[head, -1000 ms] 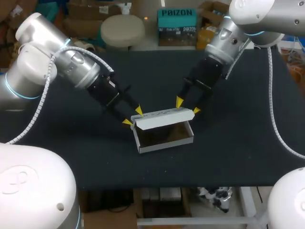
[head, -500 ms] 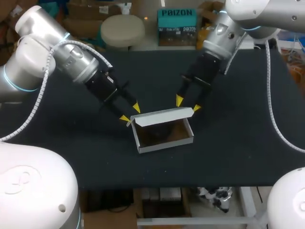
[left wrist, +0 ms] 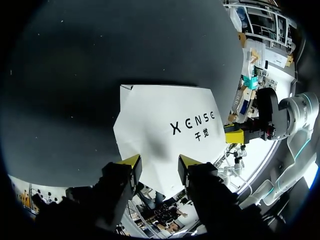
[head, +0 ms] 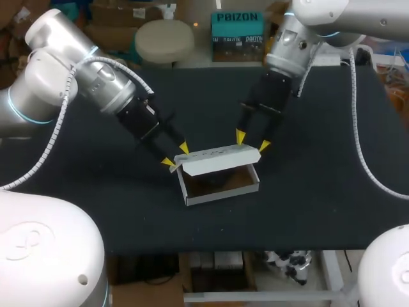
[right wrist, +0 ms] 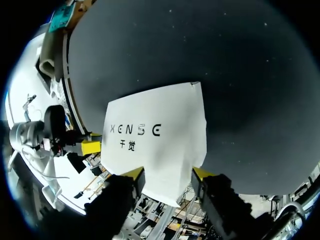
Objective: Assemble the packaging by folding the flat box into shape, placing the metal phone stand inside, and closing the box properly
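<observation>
Your left gripper (head: pixel 177 156) sits at the left end of the box (head: pixel 223 193), fingers apart, yellow tips straddling the left corner of the lid (head: pixel 220 160). In the left wrist view the white panel runs up to the gap between the fingers, but neither tip visibly presses on it, so nothing is clamped

The box is mid-table (head: pixel 319 166), one piece. It's thin white card, a shallow rectangular tray with creased edges and a plain brown inside. The lid is a flat white panel hinged on the far wall, raised and leaning over the tray, with dark print on its outer face. The table top is matte black cloth, faintly speckled

Your right gripper (head: pixel 252 141) is at the lid's right end, near the far edge, fingers likewise apart and gripping nothing

Count: one box, one lid, two grippers, four yellow tips

The lid shadows and partly covers the tray interior, so you can't make out what lies in it. Both wrist views show only the lid's outer face, with the tray hidden behind it
</observation>
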`<state>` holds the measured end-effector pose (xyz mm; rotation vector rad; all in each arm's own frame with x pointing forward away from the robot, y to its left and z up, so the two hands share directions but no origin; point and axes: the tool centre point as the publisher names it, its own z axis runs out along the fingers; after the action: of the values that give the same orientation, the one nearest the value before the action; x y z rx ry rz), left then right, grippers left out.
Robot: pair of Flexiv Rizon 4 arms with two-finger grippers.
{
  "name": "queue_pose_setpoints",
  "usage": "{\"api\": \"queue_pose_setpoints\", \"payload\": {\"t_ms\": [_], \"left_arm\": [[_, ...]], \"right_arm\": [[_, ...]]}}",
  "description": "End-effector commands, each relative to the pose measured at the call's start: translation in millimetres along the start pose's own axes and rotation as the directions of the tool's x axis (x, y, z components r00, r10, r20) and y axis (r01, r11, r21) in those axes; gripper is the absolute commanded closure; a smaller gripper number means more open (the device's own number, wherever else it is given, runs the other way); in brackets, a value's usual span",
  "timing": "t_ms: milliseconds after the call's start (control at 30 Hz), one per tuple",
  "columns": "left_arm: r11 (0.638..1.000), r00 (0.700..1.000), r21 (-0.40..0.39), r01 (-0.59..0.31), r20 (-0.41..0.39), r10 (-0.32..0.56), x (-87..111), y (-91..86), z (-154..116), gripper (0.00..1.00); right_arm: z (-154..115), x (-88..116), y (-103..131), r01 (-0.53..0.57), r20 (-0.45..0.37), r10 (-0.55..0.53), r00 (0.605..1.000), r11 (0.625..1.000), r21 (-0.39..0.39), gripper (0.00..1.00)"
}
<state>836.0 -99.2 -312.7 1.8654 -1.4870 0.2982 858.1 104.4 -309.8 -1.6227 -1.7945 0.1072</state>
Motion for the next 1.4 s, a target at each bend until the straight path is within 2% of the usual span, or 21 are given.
{"api": "queue_pose_setpoints", "payload": {"t_ms": [33,533,700,1000,1400], "left_arm": [[1.0,1.0,0.002,0.0,0.012,0.0,-0.7,0.6,3,0.52],[0.992,0.988,0.046,-0.116,0.109,0.11,-12.7,1.8,31,0.51],[0.988,0.982,0.069,-0.135,0.139,0.125,-13.1,2.3,34,0.52],[0.98,0.974,0.097,-0.174,0.162,0.157,-17.5,4.6,37,0.53],[0.952,0.956,0.155,-0.263,0.177,0.236,-27.4,4.7,34,0.51]], "right_arm": [[2,-3,1,0.003,0.01,-0.003,1.0,1.0,0.005,0.4],[22,-20,4,0.075,0.044,-0.073,0.996,0.997,-0.037,0.37],[23,-21,3,0.096,0.07,-0.091,0.993,0.993,-0.069,0.36],[32,-23,4,0.121,0.092,-0.113,0.989,0.989,-0.09,0.4],[47,-40,11,0.128,0.044,-0.124,0.991,0.986,-0.104,0.41]]}}
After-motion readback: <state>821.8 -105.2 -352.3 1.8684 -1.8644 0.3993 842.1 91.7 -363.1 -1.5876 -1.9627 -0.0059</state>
